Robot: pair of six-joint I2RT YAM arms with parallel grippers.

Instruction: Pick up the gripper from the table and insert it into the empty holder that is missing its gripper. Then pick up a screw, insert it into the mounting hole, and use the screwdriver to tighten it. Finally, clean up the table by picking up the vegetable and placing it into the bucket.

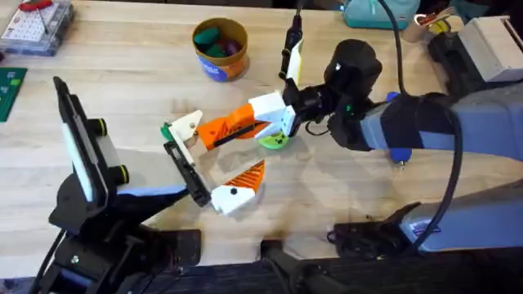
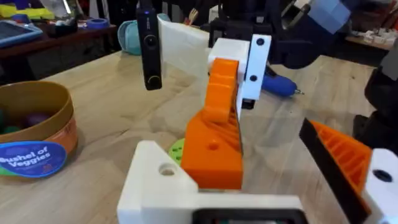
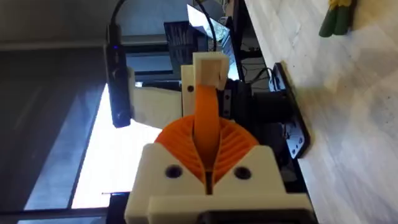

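Note:
My right gripper (image 1: 274, 118) is shut on the orange gripper (image 1: 229, 127), holding it well above the table with its base end against the cream-white holder (image 1: 185, 127). The holder tips the black bar (image 1: 185, 167) of my left gripper (image 1: 214, 159), which stands open; its other finger, a white block with an orange wedge (image 1: 237, 193), is far along the bar. The lime-green dish (image 1: 274, 141) lies under the right gripper. The bucket (image 1: 219, 49) stands behind. The blue screwdriver (image 2: 280, 84) lies beside the right arm. Dark screws are in the lime-green dish.
Dark green and purple toy pieces (image 1: 219, 42) sit in the bucket. A clear parts box (image 1: 33, 24) and a green board (image 1: 10, 86) are at the far left. A teal object (image 1: 376, 12) and a white box (image 1: 490, 37) stand along the back right.

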